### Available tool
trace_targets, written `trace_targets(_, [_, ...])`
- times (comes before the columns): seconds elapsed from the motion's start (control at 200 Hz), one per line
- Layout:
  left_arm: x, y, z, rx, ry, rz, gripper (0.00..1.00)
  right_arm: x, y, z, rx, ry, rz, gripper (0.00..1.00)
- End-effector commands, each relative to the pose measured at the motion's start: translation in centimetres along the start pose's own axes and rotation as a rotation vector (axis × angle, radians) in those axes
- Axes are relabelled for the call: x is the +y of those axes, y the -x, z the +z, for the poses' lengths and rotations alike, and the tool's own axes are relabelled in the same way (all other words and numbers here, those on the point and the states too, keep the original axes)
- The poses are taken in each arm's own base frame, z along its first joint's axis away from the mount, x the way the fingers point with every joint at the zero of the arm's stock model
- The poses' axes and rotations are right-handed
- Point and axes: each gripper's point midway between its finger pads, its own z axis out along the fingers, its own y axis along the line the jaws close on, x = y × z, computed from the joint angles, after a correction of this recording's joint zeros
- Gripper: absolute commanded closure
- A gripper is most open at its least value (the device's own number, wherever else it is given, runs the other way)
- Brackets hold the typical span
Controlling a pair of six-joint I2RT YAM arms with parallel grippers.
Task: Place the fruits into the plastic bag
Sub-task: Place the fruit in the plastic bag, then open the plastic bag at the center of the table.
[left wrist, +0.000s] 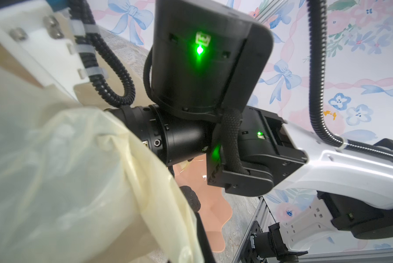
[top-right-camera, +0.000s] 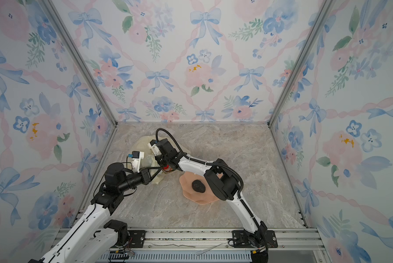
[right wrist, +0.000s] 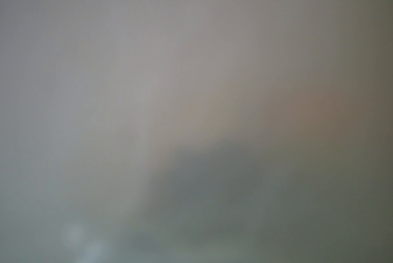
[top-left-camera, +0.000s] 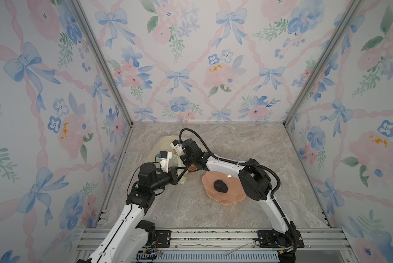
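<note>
The plastic bag [top-left-camera: 164, 145] lies crumpled at the far left of the table [top-left-camera: 247, 154], a pale-yellow, see-through film. I judge it very light, limp and slippery. It will sag shut unless its mouth is held up, so the rim or a loop handle is the place to take it, not the slack middle.

The left arm's fingers [left wrist: 204, 239] are pressed together. In both top views they meet at the bag's near edge, apparently pinching the film there. The right arm [top-left-camera: 225, 162] reaches over that edge, wrist pointing mostly sideways into the bag's mouth. Its fingers are hidden under the wrist and the film, so I cannot tell whether they are spread or closed on anything. The right wrist view is only a grey-brown blur. A red-orange patch [top-right-camera: 166, 168] shows just below that wrist; whether it is fruit or print I cannot say.

One dark avocado [top-left-camera: 220, 185] sits outside the bag, on a pink scalloped dish [top-left-camera: 235, 198] nearby. It looks small, rigid and pebbly-skinned. It seems light enough for a modest squeeze but is rounded, so it may roll on the smooth dish. A hold across its narrower width seems best.

No brand, label or lettering can be read. Only a green indicator lamp [left wrist: 200, 49] glows on the right arm's wrist housing.
</note>
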Motion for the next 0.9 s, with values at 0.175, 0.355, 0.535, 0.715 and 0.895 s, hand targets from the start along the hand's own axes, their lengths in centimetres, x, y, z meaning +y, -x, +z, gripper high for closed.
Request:
trace_targets(0.175, [0.5, 0.4, -0.5, -0.025, 0.019, -0.015, 1.00, -0.1, 0.4, -1.7, 0.003, -0.126, -0.103, 0.22])
trace_targets(0.355, [0.5, 0.6, -0.7, -0.032, 0.016, -0.019, 1.00, 0.8, 1.3, -4.0, -0.015, -0.183, -0.161, 0.17])
trace_targets(0.535, [0.5, 0.6, -1.2, -0.020, 0.028, 0.004, 1.00, 0.8, 1.9, -6.1, -0.030, -0.221, -0.175, 0.13])
trace_targets(0.715, [0.4, 0.2, -1.7, 0.006, 0.033, 0.038, 1.00, -0.7, 2.6, -8.6, -0.043, -0.290, -0.173, 0.11])
trace_targets(0.895, [0.3, -0.1, -1.9, 0.025, 0.034, 0.070, 1.00, -2.7, 4.2, -12.0, -0.089, -0.381, -0.167, 0.10])
